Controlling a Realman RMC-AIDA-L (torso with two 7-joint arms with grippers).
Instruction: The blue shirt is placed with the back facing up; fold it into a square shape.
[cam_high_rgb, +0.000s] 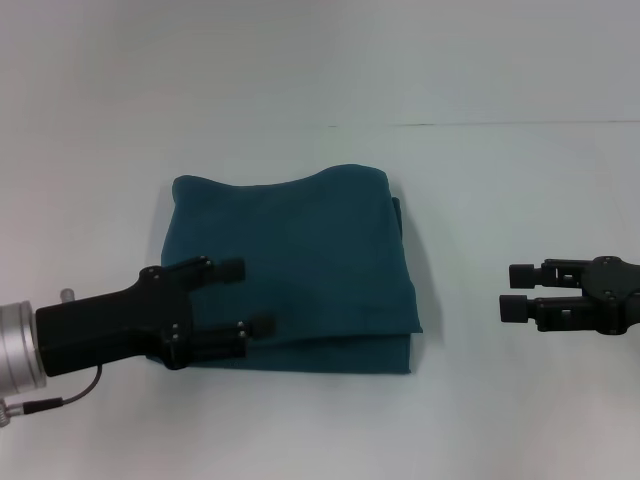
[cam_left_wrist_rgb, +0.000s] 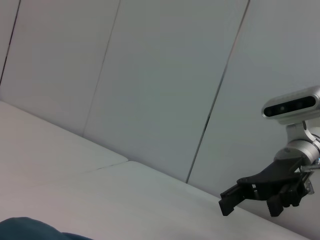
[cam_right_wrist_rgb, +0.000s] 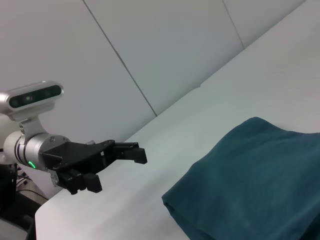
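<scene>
The blue shirt lies folded into a rough square, in layers, at the middle of the white table. Only plain teal fabric shows. My left gripper hovers open at the shirt's near-left corner, its fingers over the cloth with nothing between them. My right gripper hangs open to the right of the shirt, well apart from it, fingers pointing toward it. In the right wrist view, the folded shirt fills the near corner and the left gripper shows beyond it. A sliver of the shirt shows in the left wrist view.
A faint seam crosses the table behind the shirt. Pale panelled walls stand behind the table. The right arm's gripper and its wrist camera appear far off in the left wrist view.
</scene>
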